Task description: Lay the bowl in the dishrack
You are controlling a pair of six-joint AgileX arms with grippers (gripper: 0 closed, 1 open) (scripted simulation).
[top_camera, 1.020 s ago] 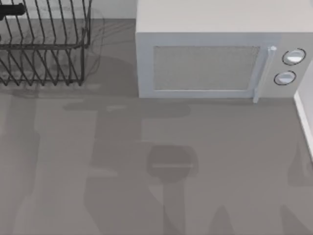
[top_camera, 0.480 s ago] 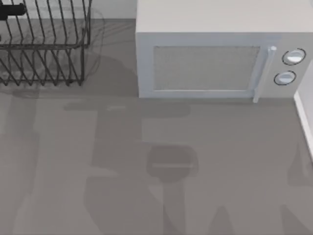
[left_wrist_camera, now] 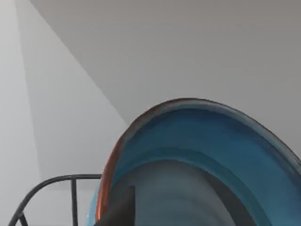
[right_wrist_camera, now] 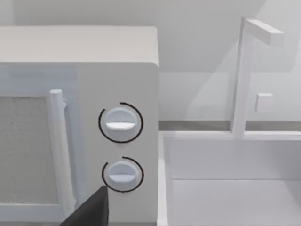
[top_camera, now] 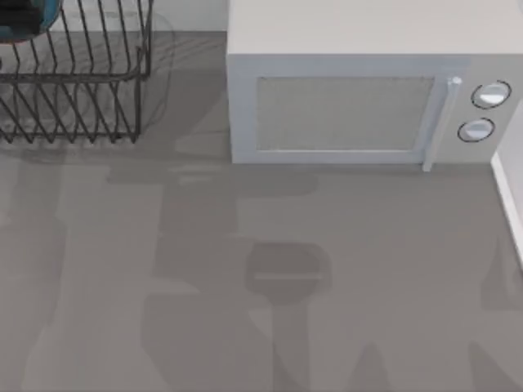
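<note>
Up at the far-left corner of the table (top_camera: 245, 327), the bowl (top_camera: 31, 18) pokes into the top view as a blue arc at the picture edge, above the dishrack (top_camera: 78, 90), among the upper wires; whether it touches them I cannot tell. Left wrist view: the bowl (left_wrist_camera: 197, 160) sits very close, blue with a greyish inside and a reddish-orange rim edge, tilted on its side, with a curved black wire of the dishrack (left_wrist_camera: 47, 186) beside it. A dark finger (left_wrist_camera: 120, 212) of the left end effector lies against the bowl's inside; it looks gripped, but how far the fingers are apart I cannot tell.

Microwave (top_camera: 368, 90) stands just right of the dishrack at the back, door closed, handle and two knobs on its right side. Right wrist view faces the microwave (right_wrist_camera: 80, 117) knobs, with a white sink (right_wrist_camera: 225, 179) and faucet (right_wrist_camera: 247, 70) beside it. A dark finger tip (right_wrist_camera: 91, 209) of the right end effector shows at the edge, holding nothing visible; its opening I cannot tell.
</note>
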